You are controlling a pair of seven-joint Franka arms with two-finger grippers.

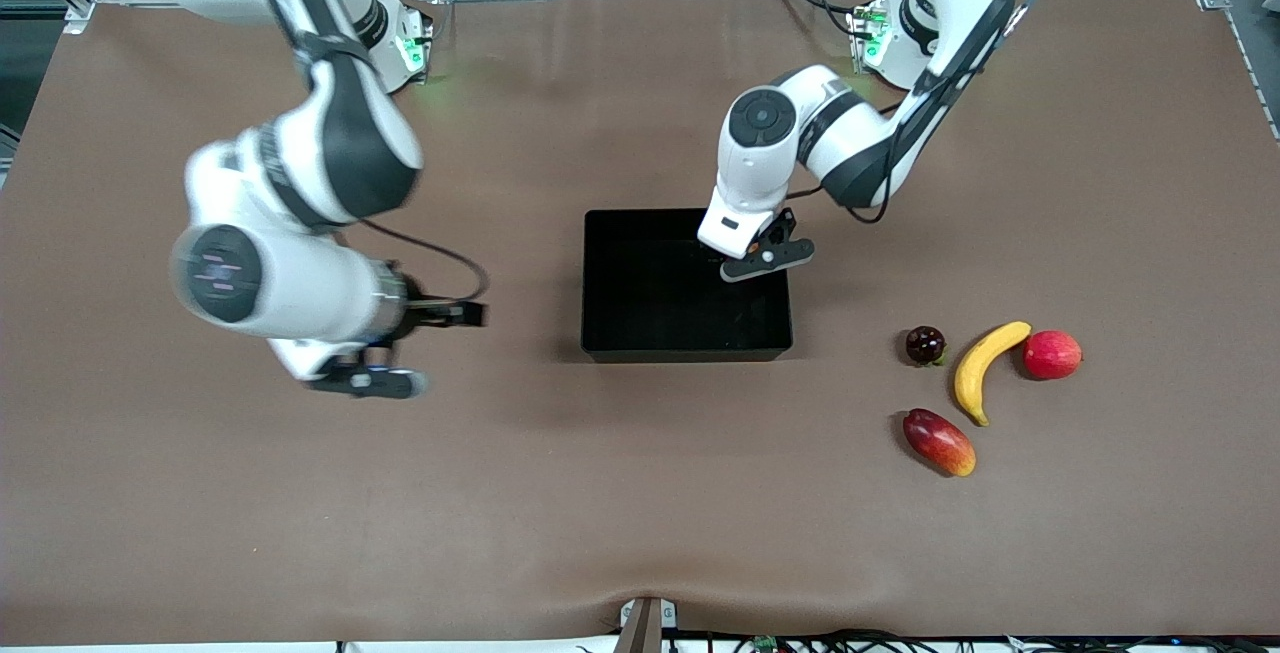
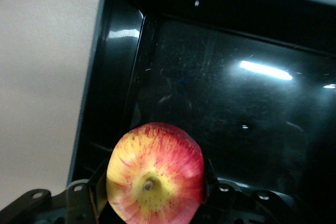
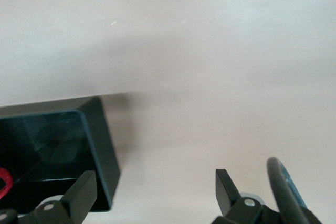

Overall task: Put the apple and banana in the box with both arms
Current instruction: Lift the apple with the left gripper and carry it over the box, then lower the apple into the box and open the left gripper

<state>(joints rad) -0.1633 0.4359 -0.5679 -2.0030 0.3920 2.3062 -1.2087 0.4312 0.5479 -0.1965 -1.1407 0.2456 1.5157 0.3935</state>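
The left gripper (image 2: 152, 192) hangs over the box (image 1: 600, 278), clamped across the apple (image 2: 155, 179); round, firm and waxy, it is best pinched at its widest girth. The right gripper (image 3: 152, 192), spread wide and empty, is over bare counter (image 1: 200, 533) toward the right arm's end; the banana (image 1: 982, 368) lies on the counter toward the left arm's end; light, curved, best taken mid-length.

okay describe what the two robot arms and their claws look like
Both arms are glossy white jointed tubes with black bands at the joints and round dark grey joint caps. Black cables run along each. Green lights glow at both bases. The left claw and right claw are black, with two flat fingers.
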